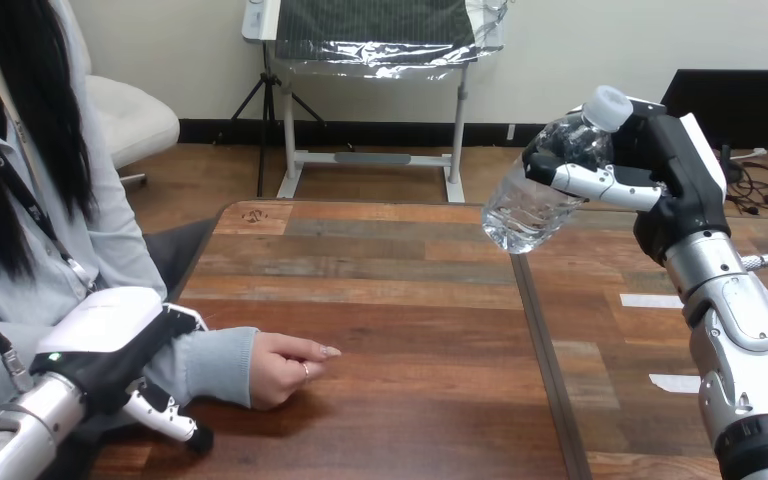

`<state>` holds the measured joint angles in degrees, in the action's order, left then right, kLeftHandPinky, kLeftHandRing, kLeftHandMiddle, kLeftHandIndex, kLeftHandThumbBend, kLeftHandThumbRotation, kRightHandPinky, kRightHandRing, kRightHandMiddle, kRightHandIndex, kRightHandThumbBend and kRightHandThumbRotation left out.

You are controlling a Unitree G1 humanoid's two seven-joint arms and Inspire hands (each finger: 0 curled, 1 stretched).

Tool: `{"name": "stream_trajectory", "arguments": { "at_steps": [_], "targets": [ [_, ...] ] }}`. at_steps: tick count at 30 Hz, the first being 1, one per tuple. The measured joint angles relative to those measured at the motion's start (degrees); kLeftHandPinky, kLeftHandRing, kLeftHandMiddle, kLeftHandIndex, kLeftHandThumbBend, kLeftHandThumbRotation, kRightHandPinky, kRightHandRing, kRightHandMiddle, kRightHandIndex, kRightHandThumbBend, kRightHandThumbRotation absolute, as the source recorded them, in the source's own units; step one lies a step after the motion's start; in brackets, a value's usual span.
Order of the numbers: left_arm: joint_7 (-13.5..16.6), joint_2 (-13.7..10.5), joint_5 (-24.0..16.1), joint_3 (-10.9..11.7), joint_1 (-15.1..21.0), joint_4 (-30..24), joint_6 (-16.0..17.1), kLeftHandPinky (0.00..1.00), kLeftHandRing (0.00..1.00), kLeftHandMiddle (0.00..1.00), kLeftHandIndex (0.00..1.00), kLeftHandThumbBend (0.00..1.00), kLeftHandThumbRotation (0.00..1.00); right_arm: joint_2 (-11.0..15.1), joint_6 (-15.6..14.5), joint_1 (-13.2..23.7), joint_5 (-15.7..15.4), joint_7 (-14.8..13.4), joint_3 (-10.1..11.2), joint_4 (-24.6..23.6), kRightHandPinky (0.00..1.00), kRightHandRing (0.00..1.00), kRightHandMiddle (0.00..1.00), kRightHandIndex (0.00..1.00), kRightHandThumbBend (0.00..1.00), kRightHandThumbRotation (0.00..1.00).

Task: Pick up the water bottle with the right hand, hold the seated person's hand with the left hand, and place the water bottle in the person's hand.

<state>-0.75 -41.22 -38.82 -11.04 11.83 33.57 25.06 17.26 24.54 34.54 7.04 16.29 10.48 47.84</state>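
Your right hand point(672, 170) is closed around the water bottle point(543, 196), fingers wrapped across its upper body. The bottle is held clear above the far right part of the desk point(410, 300), tilted, with its white cap point(608, 106) up and to the right and its base down and to the left. Your left hand point(110, 328) sits at the near left, over the person's forearm point(210, 362), fingers curled round its near side. The person's hand point(285, 370) rests loosely closed on the desk, just right of your left hand and well apart from the bottle.
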Motion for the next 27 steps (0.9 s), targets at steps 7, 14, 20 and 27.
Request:
{"name": "stream_trajectory", "arguments": {
  "at_steps": [7,14,20,27],
  "targets": [
    [1.7,1.1,0.3,0.0,0.0,0.1,-0.2,0.37,0.42,0.48,0.48,0.97,0.05,0.0,-0.1,0.0,0.0,0.3,0.0,0.0,0.14,0.18,0.29,0.37,0.76,0.00],
    [3.7,2.1,0.2,-0.1,0.0,0.5,-0.9,0.32,0.39,0.45,0.45,0.95,0.01,0.0,-0.2,0.0,0.0,0.8,-0.1,0.0,0.13,0.17,0.28,0.37,0.76,0.00],
    [4.8,2.3,0.0,-0.3,0.0,0.7,-1.7,0.29,0.36,0.43,0.43,0.94,0.00,-0.1,-0.2,0.0,-0.1,0.6,-0.2,0.0,0.13,0.18,0.28,0.37,0.76,0.00],
    [5.8,2.6,0.0,-0.5,0.0,0.8,-2.1,0.27,0.34,0.41,0.42,0.93,0.00,-0.5,0.0,0.0,-0.2,0.6,-0.4,0.1,0.14,0.19,0.30,0.37,0.76,0.00]
  ]
}}
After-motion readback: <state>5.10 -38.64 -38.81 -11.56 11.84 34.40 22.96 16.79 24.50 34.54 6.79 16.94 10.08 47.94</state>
